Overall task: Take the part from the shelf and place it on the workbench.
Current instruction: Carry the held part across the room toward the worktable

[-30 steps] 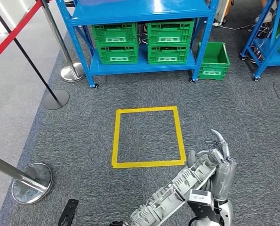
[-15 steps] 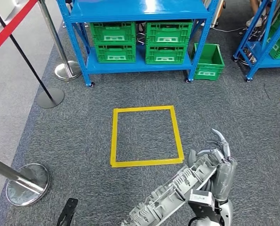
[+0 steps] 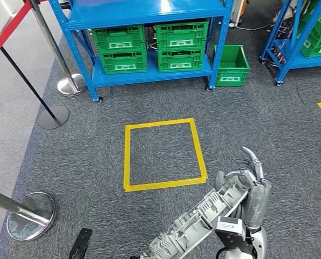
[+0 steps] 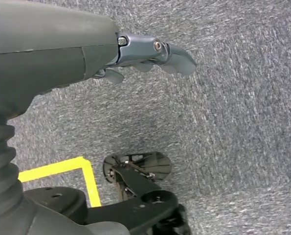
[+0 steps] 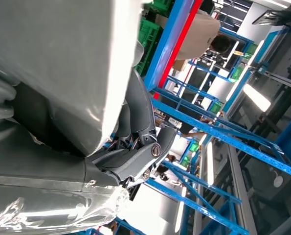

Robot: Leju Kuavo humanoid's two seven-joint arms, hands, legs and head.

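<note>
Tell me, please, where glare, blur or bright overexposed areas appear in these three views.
Head view: sharp and evenly lit, with ceiling light reflecting as glare on the top of the blue shelf. Left wrist view: the carpet looks streaked and soft, while the left hand is clear. Right wrist view: the pale part close to the lens is blurred, and the background lights are washed out.

Warehouse-like workshop: blue steel shelving [image 3: 150, 75], green crates [image 3: 118, 39], yellow floor tape [image 3: 162, 154].

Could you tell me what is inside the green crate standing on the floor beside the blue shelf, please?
The green crate looks empty: its bare green bottom shows. The corner under its near wall is hidden.
</note>
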